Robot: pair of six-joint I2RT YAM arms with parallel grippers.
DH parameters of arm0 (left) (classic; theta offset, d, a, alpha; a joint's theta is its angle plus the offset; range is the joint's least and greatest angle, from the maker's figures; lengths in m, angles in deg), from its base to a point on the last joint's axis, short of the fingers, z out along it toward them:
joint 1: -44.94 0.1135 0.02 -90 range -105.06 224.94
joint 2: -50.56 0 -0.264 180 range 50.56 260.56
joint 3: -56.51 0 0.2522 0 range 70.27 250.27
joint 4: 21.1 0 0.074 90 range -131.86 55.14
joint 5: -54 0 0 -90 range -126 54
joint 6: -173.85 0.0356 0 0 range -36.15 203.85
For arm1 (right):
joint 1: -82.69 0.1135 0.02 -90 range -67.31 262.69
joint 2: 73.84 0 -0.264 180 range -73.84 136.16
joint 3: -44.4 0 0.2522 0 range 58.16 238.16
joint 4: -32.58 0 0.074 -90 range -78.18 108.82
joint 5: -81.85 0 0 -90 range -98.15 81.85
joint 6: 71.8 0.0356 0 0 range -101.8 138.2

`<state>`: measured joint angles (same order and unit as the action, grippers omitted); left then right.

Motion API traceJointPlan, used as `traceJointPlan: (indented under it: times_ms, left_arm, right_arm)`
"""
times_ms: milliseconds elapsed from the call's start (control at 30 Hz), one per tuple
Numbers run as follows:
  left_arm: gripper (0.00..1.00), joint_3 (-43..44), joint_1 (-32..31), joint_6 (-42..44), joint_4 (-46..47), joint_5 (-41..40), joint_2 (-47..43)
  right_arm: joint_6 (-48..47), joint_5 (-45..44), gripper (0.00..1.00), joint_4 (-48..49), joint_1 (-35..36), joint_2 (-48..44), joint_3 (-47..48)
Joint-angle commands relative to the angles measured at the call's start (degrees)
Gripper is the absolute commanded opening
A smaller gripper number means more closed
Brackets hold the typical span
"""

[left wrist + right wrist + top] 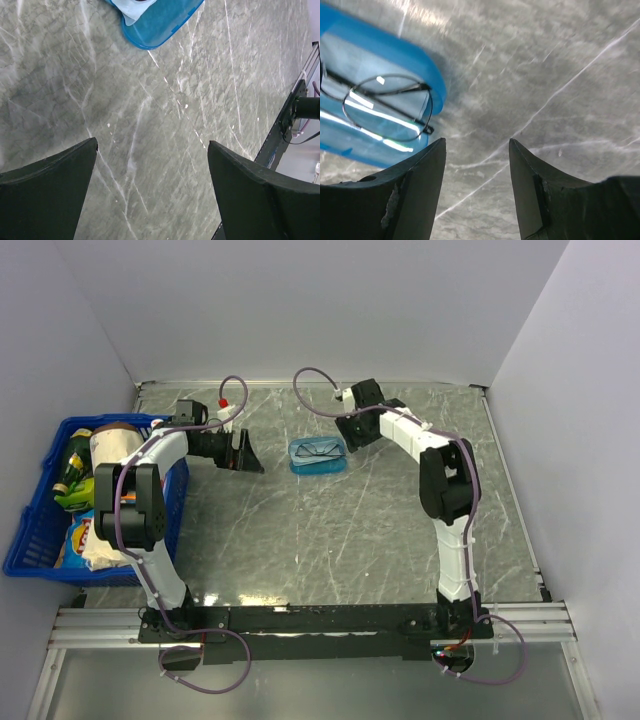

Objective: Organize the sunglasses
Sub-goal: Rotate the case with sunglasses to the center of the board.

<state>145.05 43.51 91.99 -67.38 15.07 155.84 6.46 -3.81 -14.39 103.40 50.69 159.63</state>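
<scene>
Both claws are spread and hold nothing. My left claw (250,455) hangs over bare bench (330,530), off to the left of the blue case (318,466) and clear of it. My right claw (350,430) sits just beside the case's right end, its fingers (420,190) apart over the marbled surface. On my right wrist feed the sunglasses (385,107) lie folded inside the case on the light-blue cloth (370,60), thin black frame sharp against it. At the far left stands a blue basket (40,530) of groceries.
</scene>
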Motion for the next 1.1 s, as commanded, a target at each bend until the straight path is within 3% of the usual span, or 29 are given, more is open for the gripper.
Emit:
traceJointPlan:
  times_ms: [0, 1067]
  left_arm:
    - [0.97, 0.2, 0.1, 1.4, -0.5, 1.1, 0.1]
    - [0.96, 0.1, 0.1, 1.7, -0.7, 1.4, 0.4]
  right_arm:
    - [1.1, -2.6, 0.61, -2.4, 0.4, 2.9, 4.3]
    - [0.1, -4.3, 0.63, -3.5, 3.4, 4.2, 5.9]
